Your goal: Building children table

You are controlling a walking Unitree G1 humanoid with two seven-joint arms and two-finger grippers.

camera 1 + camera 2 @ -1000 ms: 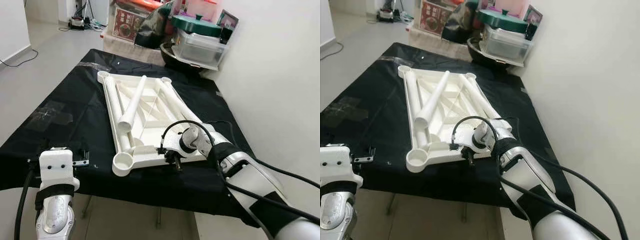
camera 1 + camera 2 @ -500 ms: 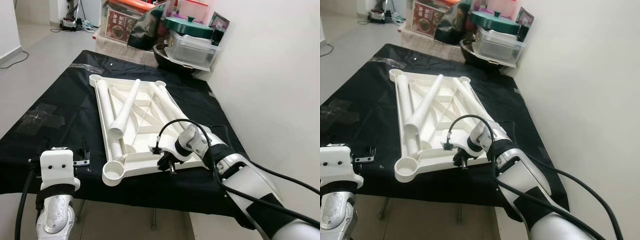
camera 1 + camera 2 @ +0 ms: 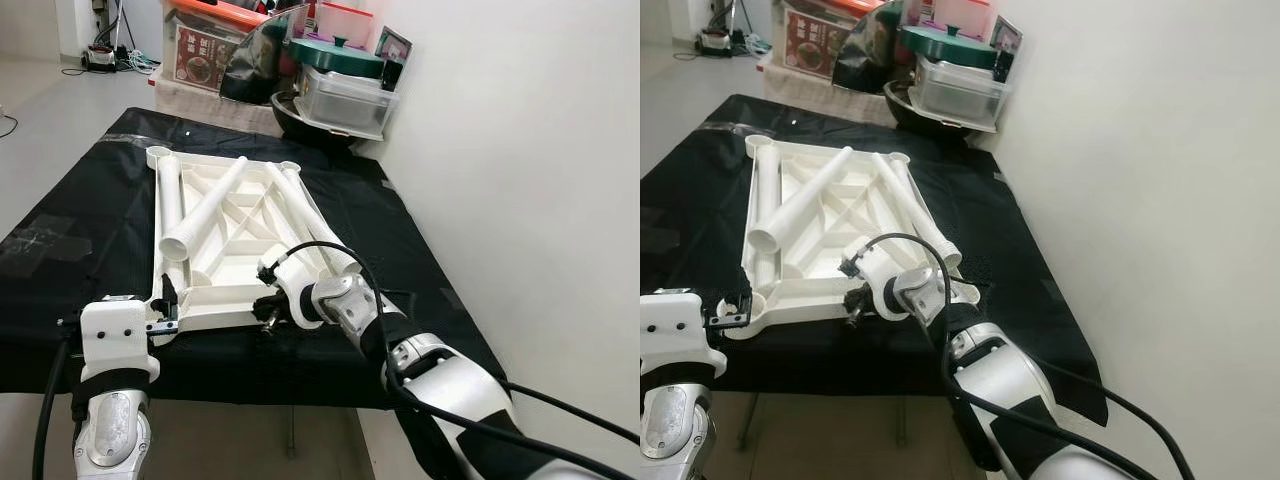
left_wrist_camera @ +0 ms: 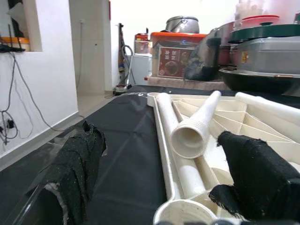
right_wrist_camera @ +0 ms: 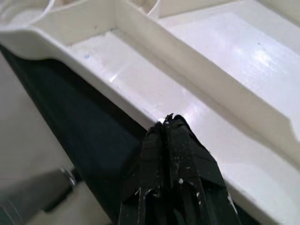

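Note:
The white children's table top (image 3: 225, 292) lies upside down on a black cloth (image 3: 80, 200). Across its ribs rests a loose white leg tube (image 3: 205, 208), and more tubes lie along both its long sides. My right gripper (image 3: 266, 312) is at the near rim, shut, its fingertips (image 5: 166, 125) touching that rim with nothing held between them. At the near left corner my left gripper (image 4: 161, 140) stands open, and the round corner socket (image 4: 185, 214) sits low between its two black fingers.
The far end of the table is crowded: a clear bin with a green lid (image 3: 345, 92), a dark bowl (image 3: 300, 115) and a red box (image 3: 205, 55). A white wall (image 3: 520, 150) runs close along the right. The cloth's front edge lies nearer to me than both grippers.
The whole view has swung, sliding the scene left. The near left corner socket, earlier apart from my left gripper, now lies between its fingers. The right gripper stays shut at the near rim.

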